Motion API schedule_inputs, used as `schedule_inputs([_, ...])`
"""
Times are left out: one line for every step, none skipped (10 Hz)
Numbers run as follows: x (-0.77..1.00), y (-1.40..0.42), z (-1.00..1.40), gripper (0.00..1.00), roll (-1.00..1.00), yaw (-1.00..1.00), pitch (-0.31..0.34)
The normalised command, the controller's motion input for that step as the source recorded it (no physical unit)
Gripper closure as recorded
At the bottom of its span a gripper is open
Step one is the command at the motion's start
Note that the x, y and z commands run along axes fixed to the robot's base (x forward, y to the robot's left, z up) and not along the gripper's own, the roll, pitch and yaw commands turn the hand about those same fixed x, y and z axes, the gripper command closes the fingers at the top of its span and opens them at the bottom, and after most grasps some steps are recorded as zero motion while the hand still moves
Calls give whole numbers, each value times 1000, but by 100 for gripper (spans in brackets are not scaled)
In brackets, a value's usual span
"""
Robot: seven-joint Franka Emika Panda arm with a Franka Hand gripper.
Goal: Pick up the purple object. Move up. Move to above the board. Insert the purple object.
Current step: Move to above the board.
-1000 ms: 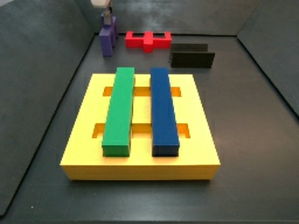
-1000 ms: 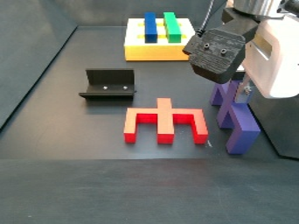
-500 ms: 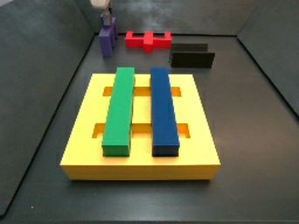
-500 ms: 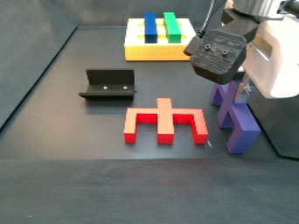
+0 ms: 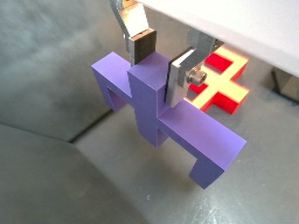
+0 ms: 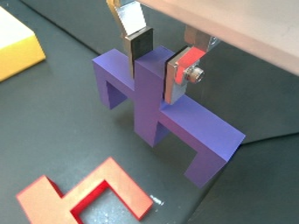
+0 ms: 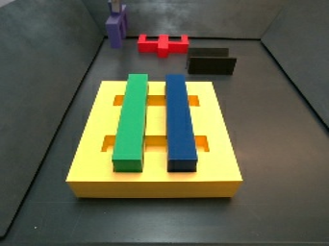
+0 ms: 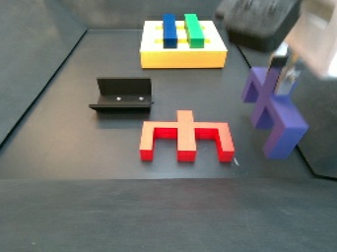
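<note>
The yellow board fills the middle of the dark counter and serves as the landmark. Two long bars lie along its top side by side: a green bar and a dark-blue bar, with a strip of yellow between them. Beyond the board's far edge, a black box stands near the far right corner. Further back sits a red notched block. Left of that block the purple object is held up off the counter, and the claw is at its top, mostly cut off by the frame, its jaws too small to read.
</note>
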Motion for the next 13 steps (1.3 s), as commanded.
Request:
schedule_inputs([0, 0, 1400, 100, 0, 0, 0])
schedule_inputs([-9, 0, 1400, 100, -31, -10, 9])
schedule_inputs([-64, -12, 1400, 100, 0, -10, 18])
schedule_inputs([-19, -2, 1400, 100, 8, -1, 10])
schedule_inputs([43, 13, 1400, 100, -13, -6, 38])
schedule_inputs([45, 8, 473, 100, -9, -7, 121])
schedule_inputs([495, -1400, 144, 100, 3, 1000, 30])
schedule_inputs([499, -1400, 129, 100, 4, 1000, 24])
schedule_inputs([496, -1400, 136, 100, 10, 1000, 31])
schedule_inputs([503, -1400, 140, 100, 1, 1000, 31])
schedule_inputs([517, -1400, 140, 100, 4, 1000, 40])
schedule_inputs([527, -1400, 139, 100, 7, 1000, 46])
schedule_inputs([544, -1400, 141, 100, 5, 1000, 55])
